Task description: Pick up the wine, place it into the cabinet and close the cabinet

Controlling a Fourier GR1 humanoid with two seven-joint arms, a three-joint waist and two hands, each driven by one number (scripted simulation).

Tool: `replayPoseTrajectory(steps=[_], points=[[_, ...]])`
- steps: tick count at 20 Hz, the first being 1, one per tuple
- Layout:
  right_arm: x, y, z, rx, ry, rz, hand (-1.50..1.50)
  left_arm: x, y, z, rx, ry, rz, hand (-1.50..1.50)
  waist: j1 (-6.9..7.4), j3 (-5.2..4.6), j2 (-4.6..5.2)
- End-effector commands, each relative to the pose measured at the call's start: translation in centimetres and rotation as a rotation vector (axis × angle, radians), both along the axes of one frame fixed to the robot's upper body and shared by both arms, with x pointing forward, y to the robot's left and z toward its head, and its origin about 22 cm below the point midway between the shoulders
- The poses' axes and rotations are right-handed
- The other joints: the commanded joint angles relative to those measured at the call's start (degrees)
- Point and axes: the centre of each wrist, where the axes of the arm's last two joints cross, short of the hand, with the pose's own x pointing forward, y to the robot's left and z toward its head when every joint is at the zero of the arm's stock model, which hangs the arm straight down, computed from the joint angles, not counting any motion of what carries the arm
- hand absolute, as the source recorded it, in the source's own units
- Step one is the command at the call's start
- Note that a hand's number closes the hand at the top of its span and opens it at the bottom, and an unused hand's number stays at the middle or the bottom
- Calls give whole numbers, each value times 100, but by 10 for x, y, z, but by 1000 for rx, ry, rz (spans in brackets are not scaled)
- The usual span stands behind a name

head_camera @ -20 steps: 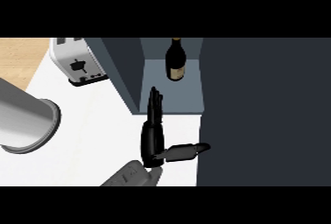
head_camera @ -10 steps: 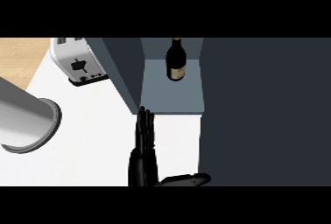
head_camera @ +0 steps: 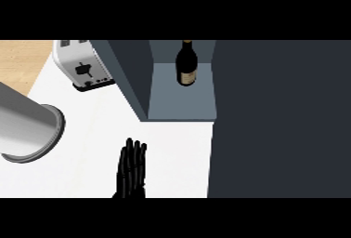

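Wine (head_camera: 186, 65) upright at the back of the open cabinet (head_camera: 182, 104), on its grey-blue floor, apart from both side walls. Right of the cabinet, a broad dark panel (head_camera: 281, 116) down the whole view; left of it, the white surface (head_camera: 89, 139) with a large grey cylinder (head_camera: 27, 125) at the left edge, a silver toaster (head_camera: 82, 65) near the cabinet's left wall and a strip of wood (head_camera: 21, 60) in the upper corner. Left hand (head_camera: 130, 167) low over the surface, fingers straight and close together, holding nothing, well apart from the wine.
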Motion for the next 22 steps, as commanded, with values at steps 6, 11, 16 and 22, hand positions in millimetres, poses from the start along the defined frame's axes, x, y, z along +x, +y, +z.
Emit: replayPoseTrajectory(steps=[6,11,16,22], points=[[-38,4,16,-28,0,137,150,-22,47,15,27,-18,-76,-150,-33,-3,1],[-31,10,-8,30,67,222,150,-39,62,26,23,-17,-80,-150,-13,-1,-4],[-44,17,-8,56,175,297,150,-30,97,35,30,-17,-21,-150,-32,-4,-9],[-54,33,-1,-4,158,439,150,-34,121,40,31,-37,7,-150,3,-7,-22]])
